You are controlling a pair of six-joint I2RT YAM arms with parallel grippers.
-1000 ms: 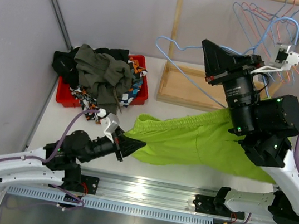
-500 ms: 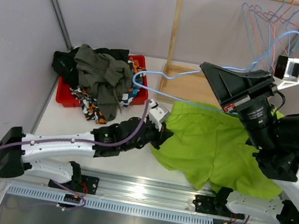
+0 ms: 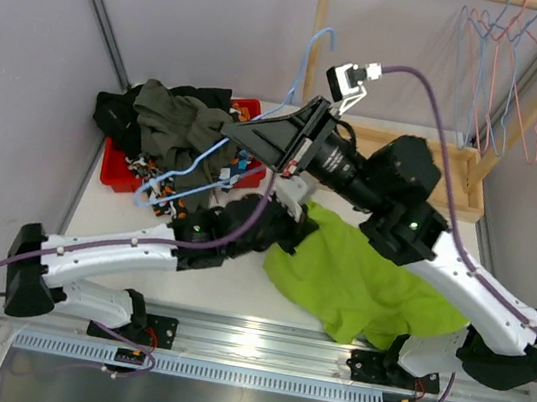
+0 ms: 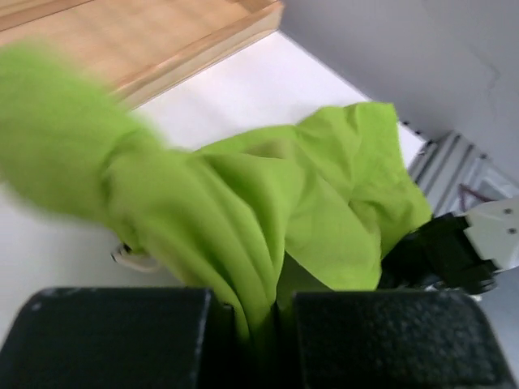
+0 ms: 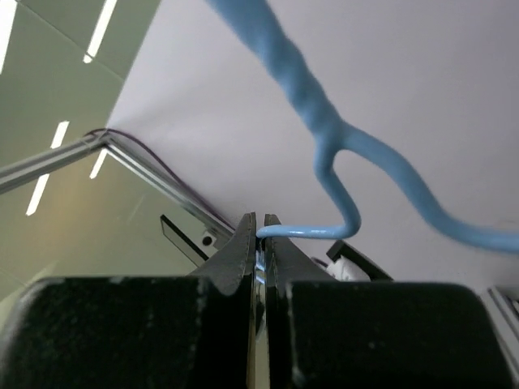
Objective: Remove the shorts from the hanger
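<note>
Left claw (image 4: 255, 320) clenched on lime green shorts (image 4: 324, 203), right claw (image 5: 258, 239) pinching blue hanger (image 5: 324, 138), shorts bunched on table (image 3: 105, 209)

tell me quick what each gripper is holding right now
left gripper: shut on green shorts
right gripper: shut on blue hanger

Robot lab: aluminium mounting rail (image 3: 268, 342)

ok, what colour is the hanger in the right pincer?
Light blue. The hanger shows best in the right wrist view.
</note>
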